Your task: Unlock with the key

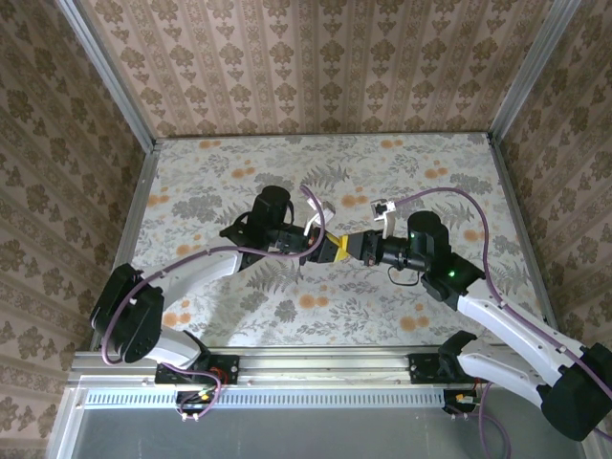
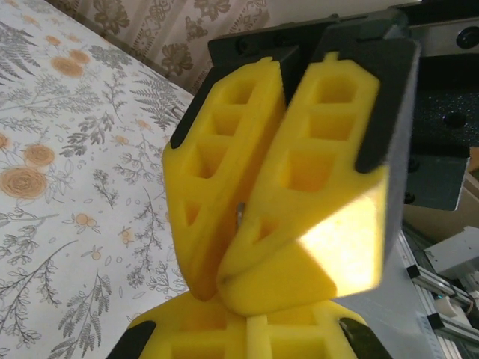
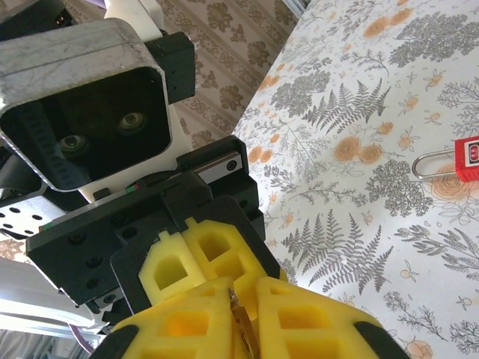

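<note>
Floral tabletop [image 1: 239, 163] | left tool [image 2: 245, 334] pressed together | right tool [image 3: 247, 338] pinching key [image 3: 238, 303] | padlock [image 3: 470, 155] lying apart

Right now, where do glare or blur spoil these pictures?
Left wrist view: glare bleaches one fingertip of the right gripper. Right wrist view: the red padlock is sharp but cut by the frame edge, the near yellow fingers soft. Top external view: even light, faint shadow beside the left arm.
</note>
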`<state>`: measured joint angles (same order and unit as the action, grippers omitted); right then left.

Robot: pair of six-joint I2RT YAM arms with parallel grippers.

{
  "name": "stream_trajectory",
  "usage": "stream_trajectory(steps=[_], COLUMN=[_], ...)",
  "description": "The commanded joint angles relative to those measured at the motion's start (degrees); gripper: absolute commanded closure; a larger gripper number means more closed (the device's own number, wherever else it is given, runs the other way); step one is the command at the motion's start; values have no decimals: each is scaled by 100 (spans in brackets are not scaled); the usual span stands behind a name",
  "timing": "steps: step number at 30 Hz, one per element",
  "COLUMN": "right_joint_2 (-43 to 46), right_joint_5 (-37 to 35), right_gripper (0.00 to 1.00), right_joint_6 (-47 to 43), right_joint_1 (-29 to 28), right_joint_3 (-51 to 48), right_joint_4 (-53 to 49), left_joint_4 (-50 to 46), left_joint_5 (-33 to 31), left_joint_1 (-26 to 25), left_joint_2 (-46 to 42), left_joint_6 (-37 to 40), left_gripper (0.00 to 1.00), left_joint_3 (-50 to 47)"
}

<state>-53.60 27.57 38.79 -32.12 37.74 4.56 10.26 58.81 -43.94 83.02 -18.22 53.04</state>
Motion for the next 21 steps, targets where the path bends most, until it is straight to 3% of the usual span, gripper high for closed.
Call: stream_trajectory(steps=[1, 3, 6, 7, 8, 11, 21], right_joint_2=[121, 137, 157, 166, 174, 166, 111], right_joint_5=[171, 174, 123, 96, 54, -45, -94], right_gripper=[94, 100, 100, 100, 100, 100, 100], right_joint_6=[67, 85, 127, 134, 143, 156, 259], right_joint_1=[-31, -25, -22, -22, -22, -14, -14], right_joint_3=[-49, -47, -56, -56, -55, -13, -12], right_joint_4=[135, 152, 192, 211, 212, 208, 317], left_joint_4=[47, -59, 229, 519, 827, 1633, 3167], left_joint_5=[96, -19, -194, -258, -288, -419, -455], left_joint_1=[-42, -28, 15, 30, 35, 33, 9], left_joint_2=[88, 75, -20, -70, -123, -255, -162], left_joint_6=[164, 227, 83, -87, -238, -626, -1382], left_gripper=[100, 100, 98, 78, 67, 52, 49], left_joint_3=[224, 234, 55, -78, -206, -592, -1120])
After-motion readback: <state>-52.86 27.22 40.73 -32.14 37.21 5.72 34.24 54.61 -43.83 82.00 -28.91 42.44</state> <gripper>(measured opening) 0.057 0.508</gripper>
